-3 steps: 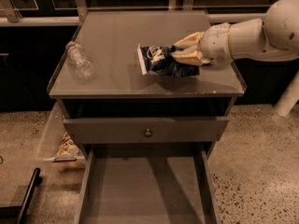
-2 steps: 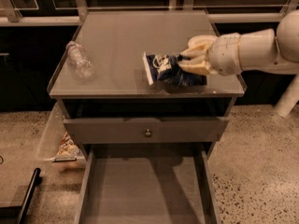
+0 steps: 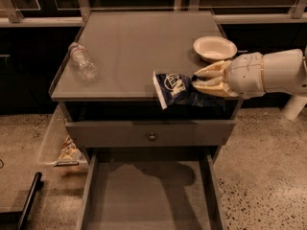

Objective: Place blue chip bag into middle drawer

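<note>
1. The blue chip bag point(image 3: 178, 89) is dark blue and crinkled, with white lettering and a pale seam along its left end.
2. The gripper point(image 3: 196, 79) comes in from the right, level with the front right part of the cabinet top point(image 3: 134, 42). Its pale fingers point(image 3: 211, 72) are closed on the middle of the bag's back edge.
3. The bag extends leftward from the fingertips and tilts down over the front edge of the top. Whether it touches the surface cannot be told.
4. The middle drawer point(image 3: 148, 195) stands pulled out below, its grey floor bare. It sits under the upper drawer point(image 3: 120, 134), which has a round knob point(image 3: 152, 136).
5. A white bowl point(image 3: 215, 48) sits just behind the gripper, and a clear plastic bottle point(image 3: 82, 67) lies well apart at the left.
</note>
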Robot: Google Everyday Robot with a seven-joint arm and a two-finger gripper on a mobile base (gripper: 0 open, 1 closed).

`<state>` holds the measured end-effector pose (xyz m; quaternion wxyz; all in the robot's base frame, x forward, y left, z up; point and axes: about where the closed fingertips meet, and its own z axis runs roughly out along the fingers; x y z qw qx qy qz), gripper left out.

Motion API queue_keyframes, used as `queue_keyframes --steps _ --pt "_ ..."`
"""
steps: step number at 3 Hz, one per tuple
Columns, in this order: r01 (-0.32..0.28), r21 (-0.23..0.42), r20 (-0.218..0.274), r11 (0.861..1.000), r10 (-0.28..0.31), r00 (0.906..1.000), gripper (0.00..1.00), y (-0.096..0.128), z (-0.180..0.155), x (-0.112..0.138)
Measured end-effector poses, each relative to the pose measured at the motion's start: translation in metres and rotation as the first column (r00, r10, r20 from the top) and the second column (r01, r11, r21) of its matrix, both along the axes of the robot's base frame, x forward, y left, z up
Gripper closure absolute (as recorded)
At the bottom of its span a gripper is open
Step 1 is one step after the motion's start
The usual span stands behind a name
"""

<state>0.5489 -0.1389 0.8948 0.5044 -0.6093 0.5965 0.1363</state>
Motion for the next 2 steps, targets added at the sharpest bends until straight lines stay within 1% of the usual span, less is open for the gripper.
queue_keyframes --steps 1,2 --pt "0.000 -0.009 0.014 1.000 0.000 0.9999 1.00 0.001 0.001 -0.009" --pt "-0.014 -0.030 0.005 0.999 0.014 0.9999 1.00 0.003 -0.020 -0.038"
